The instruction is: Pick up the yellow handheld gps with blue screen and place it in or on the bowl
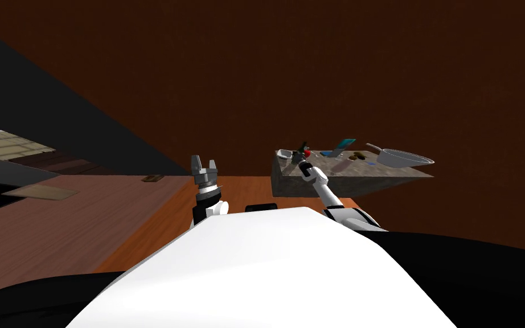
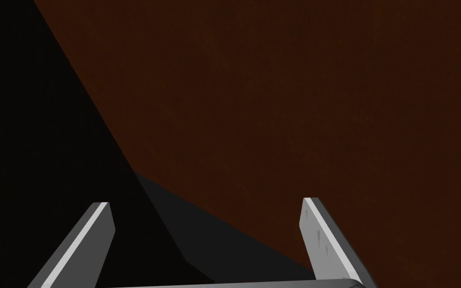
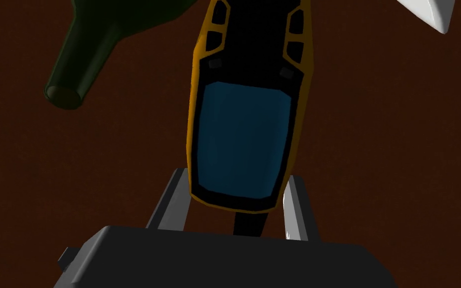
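— Right gripper (image 3: 237, 175) sits closest. What is in it?
— Its two fingers (image 3: 172, 205) press the sides of the GPS (image 3: 244, 125) near its lower end. It has a yellow rim and a black face, and the blue screen is turned toward the wrist camera.
— Where is that in the room?
— The head view puts it over the near left part of a stone counter (image 1: 335, 183). I cannot tell whether the GPS touches the counter.
— Is anything close to it?
— One dark green bottle (image 3: 89, 45). Its open mouth is near the GPS but apart from it.
— And the bowl?
— It is a small white bowl (image 1: 284, 154) at the counter's left end, just beside the right gripper. I cannot tell what it holds.
— Any other containers?
— One grey pan (image 1: 405, 158) with a handle stands at the right end, well apart from the bowl. Its inside is hidden at this angle. Small items (image 1: 358, 155) lie between the two, too small to name.
— Left gripper?
— Left gripper (image 1: 204, 166) stands raised to the left of the counter, above the wood floor (image 1: 85, 228), with its fingers spread wide.
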Controlling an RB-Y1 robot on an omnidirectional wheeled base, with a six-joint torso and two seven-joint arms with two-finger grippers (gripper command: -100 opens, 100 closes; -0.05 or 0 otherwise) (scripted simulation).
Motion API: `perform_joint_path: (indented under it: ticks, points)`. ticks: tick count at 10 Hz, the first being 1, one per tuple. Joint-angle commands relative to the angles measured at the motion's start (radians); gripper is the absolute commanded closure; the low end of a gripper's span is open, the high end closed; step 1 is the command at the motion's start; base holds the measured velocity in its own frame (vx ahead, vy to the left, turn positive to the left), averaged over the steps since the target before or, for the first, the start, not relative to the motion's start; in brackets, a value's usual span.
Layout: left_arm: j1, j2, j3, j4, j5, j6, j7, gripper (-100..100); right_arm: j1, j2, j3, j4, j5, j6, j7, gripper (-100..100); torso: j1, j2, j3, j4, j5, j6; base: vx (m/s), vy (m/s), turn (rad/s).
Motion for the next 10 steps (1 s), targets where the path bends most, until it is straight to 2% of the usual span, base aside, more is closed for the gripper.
perform_joint_path:
  ticks: [1,8,10]
  points:
    - [0.0,0.0,0.0,0.0,0.0,0.0,0.0,0,-0.014,-0.015,-0.003,0.017,-0.015,0.032,-0.021,100,0.0,0.0,0.0,0.0,0.0,0.0,0.169,0.002,0.144]
    - [0.0,0.0,0.0,0.0,0.0,0.0,0.0,0,-0.065,-0.087,0.005,0.061,-0.079,0.175,-0.116,100,-0.003,0.0,0.0,0.001,-0.002,0.001,0.144,-0.008,0.132]
    - [0.0,0.0,0.0,0.0,0.0,0.0,0.0,0,-0.075,-0.101,0.008,0.069,-0.09,0.199,-0.132,100,-0.004,0.0,0.001,0.001,-0.003,0.001,0.125,-0.012,0.102]
